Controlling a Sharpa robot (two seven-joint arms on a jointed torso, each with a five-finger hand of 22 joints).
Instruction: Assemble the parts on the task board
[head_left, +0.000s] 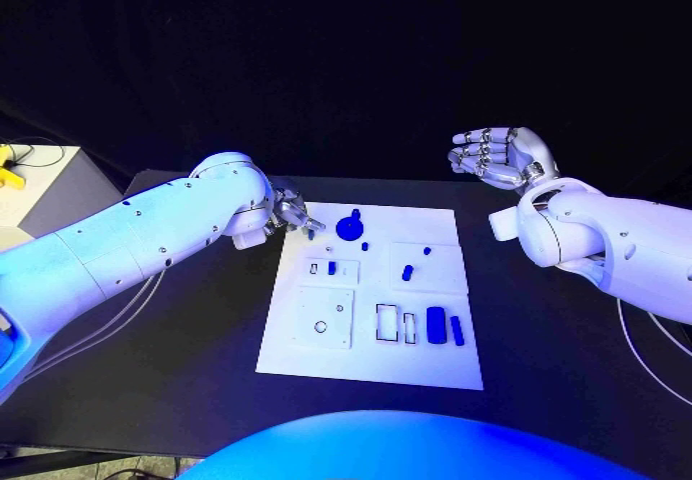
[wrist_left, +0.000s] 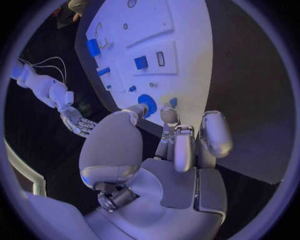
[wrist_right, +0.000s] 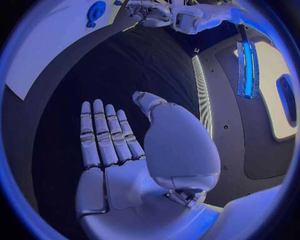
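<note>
**Left hand closest to the round part**

Black table carries my flat white task board. My left hand, fingers parted and holding nothing, sits just beside the round blue knob-shaped part, which lies at its three o'clock. My right hand hangs spread, well apart.

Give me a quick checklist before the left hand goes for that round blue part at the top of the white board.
1. Left hand holds nothing: ok, fingers apart at the board's far left corner.
2. Round blue part free to grasp: ok, nothing covers it.
3. Right hand out of the way: ok, open and raised off beyond the board.
4. Left fingertips touching the board: cannot tell.
5. Other blue parts undisturbed: ok, the long one lies by the slots.
</note>
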